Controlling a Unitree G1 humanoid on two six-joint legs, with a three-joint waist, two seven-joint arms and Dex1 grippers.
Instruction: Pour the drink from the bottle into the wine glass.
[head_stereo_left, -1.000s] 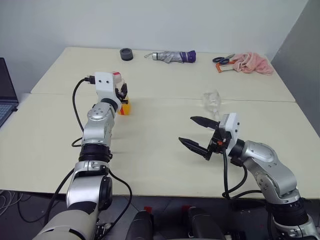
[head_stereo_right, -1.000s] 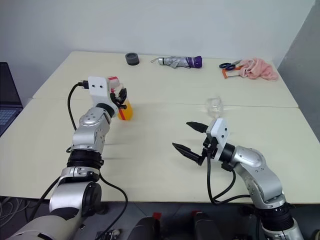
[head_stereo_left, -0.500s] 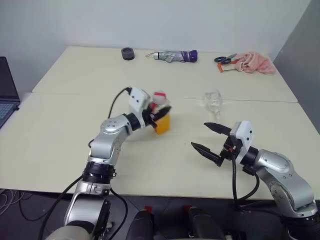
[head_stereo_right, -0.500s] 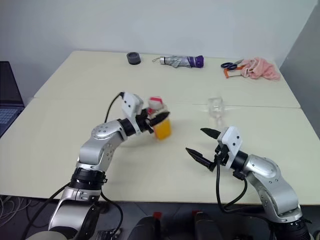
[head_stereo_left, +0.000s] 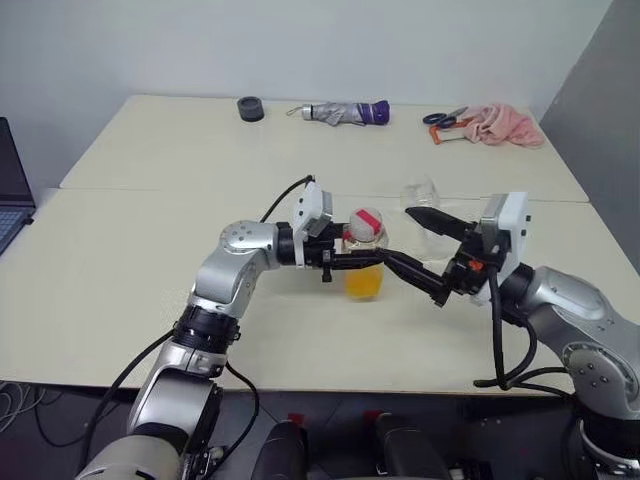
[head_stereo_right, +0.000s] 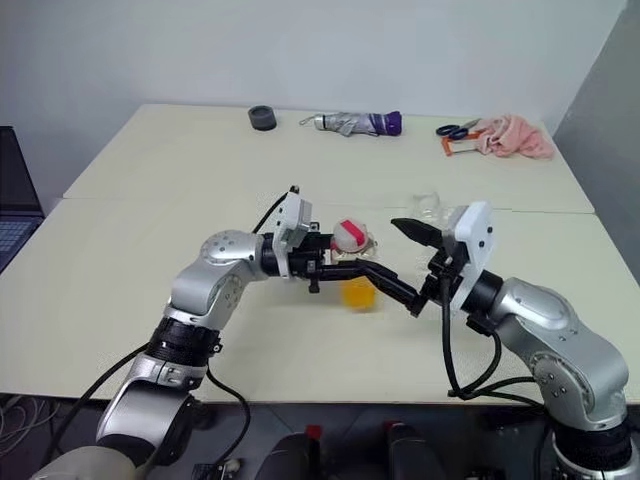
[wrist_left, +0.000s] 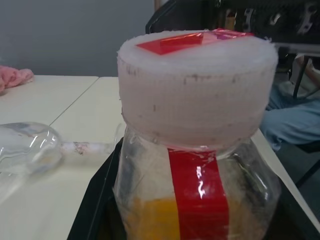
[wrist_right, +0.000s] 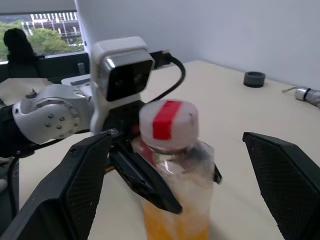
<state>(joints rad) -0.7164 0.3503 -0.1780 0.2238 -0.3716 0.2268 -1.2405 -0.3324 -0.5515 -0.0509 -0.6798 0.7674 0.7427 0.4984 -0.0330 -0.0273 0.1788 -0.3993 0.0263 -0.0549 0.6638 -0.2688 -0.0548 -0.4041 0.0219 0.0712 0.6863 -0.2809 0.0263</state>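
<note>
While the bottle (head_stereo_left: 364, 262) stands upright above the near half of the table (head_stereo_left: 120, 270), the left gripper (head_stereo_left: 372, 262) is clamped around its body, its black fingers (head_stereo_left: 400, 268) reaching past it to three o'clock. The drink (head_stereo_left: 364, 283) fills the bottle's lower part, and the white-and-red cap (head_stereo_left: 364, 221) is on. The right gripper (head_stereo_left: 427, 252) faces the bottle from three o'clock with its jaws spread wide, holding nothing. The wine glass (head_stereo_left: 420, 197) sits just behind that gripper, at about one o'clock from the bottle. Along the far edge of the table lie a black roll (head_stereo_left: 250, 108), a folded umbrella (head_stereo_left: 343, 113), scissors (head_stereo_left: 443, 118) and a pink cloth (head_stereo_left: 500, 124).
</note>
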